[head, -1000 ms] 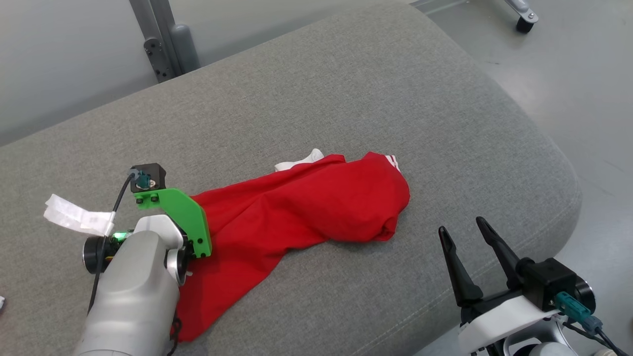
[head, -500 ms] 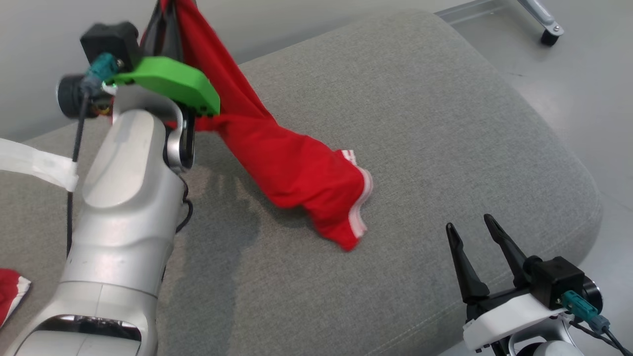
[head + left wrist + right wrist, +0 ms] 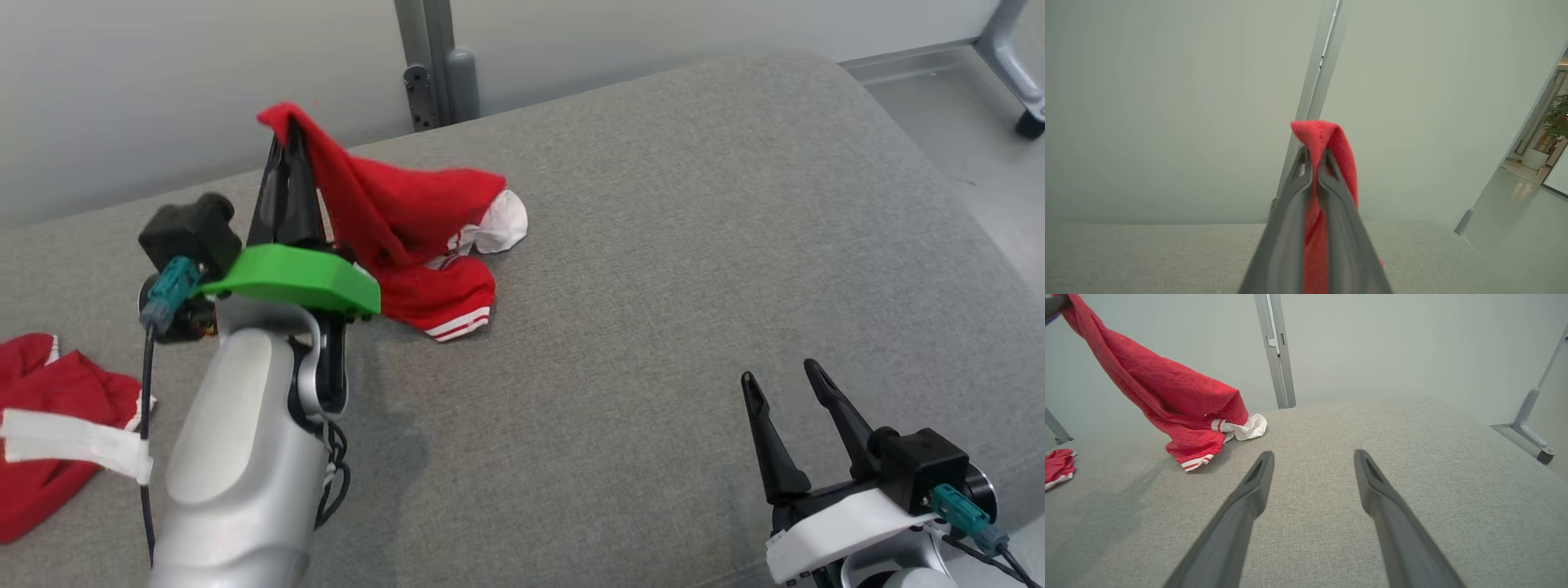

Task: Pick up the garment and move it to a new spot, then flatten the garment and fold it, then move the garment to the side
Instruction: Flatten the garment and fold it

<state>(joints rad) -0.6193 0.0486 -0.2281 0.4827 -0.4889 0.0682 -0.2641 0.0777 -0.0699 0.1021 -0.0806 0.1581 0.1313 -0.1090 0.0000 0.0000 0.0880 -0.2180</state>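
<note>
Two red cloths: a spare cloth point(image 3: 65, 384) lies far left on the grey cushion point(image 3: 694, 245); the garment point(image 3: 400, 204) is to its right.
Left gripper point(image 3: 284, 143): fingers pressed together on a top fold of the garment, raised above the cushion.
Garment: hangs from that pinch, with its striped hem and white lining bunched on the cushion near the back edge.
Long axis: slants from the pinch at upper left down to the hem at lower right.
Right gripper point(image 3: 780, 374): spread wide, empty, well apart at the near right — the left arm is nearer.
Change: a second ago the garment lay stretched out on the cushion with the left gripper low at its end — now it is lifted.
</note>
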